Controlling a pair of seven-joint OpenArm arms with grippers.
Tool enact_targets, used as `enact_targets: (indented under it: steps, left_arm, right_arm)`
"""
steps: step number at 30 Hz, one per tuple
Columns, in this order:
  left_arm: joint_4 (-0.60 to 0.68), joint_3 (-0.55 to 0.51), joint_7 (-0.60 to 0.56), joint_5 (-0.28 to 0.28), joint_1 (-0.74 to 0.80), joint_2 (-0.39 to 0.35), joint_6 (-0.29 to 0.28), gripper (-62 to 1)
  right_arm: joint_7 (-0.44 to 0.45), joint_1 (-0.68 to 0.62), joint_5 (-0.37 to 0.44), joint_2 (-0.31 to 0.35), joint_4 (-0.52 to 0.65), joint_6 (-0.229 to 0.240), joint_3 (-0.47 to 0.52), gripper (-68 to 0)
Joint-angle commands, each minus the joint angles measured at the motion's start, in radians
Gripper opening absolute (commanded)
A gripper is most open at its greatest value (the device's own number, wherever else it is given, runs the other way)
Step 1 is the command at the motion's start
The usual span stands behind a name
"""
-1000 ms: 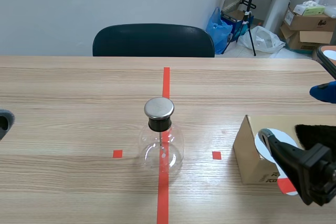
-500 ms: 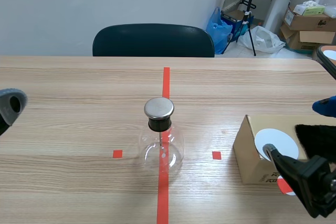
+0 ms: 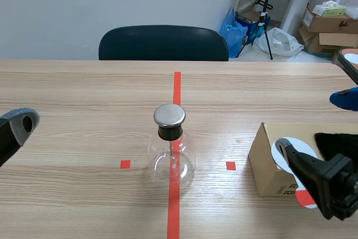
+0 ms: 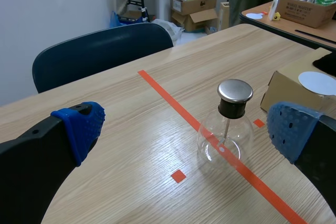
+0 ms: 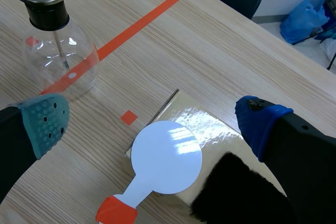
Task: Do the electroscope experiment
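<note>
Your L gripper (image 4: 185,129) is spread wide; flask (image 4: 226,136) stands ahead between its fingers, untouched, on centre tape. R gripper (image 5: 153,123) is spread too, over white disc paddle (image 5: 166,157) on box (image 5: 202,120). Black fur (image 5: 236,195) beside it, not touching.

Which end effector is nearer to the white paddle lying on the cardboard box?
Right. The right end effector hovers open just above the white paddle on the cardboard box. The left end effector is open and far off, on the other side of the glass flask.
</note>
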Motion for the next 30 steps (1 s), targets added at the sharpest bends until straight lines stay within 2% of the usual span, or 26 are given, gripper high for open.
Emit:
enact_targets:
  steps: [1, 30]
  left_arm:
    - [0.004, 0.003, -0.014, -0.007, 0.0, 0.005, -0.006, 1.4]
    - [0.004, 0.003, 0.012, -0.008, -0.001, 0.005, -0.008, 1.4]
  right_arm:
    - [0.015, 0.011, 0.008, 0.009, 0.004, -0.005, -0.003, 0.4]
    - [0.044, 0.011, 0.008, 0.009, 0.004, -0.005, -0.004, 0.4]
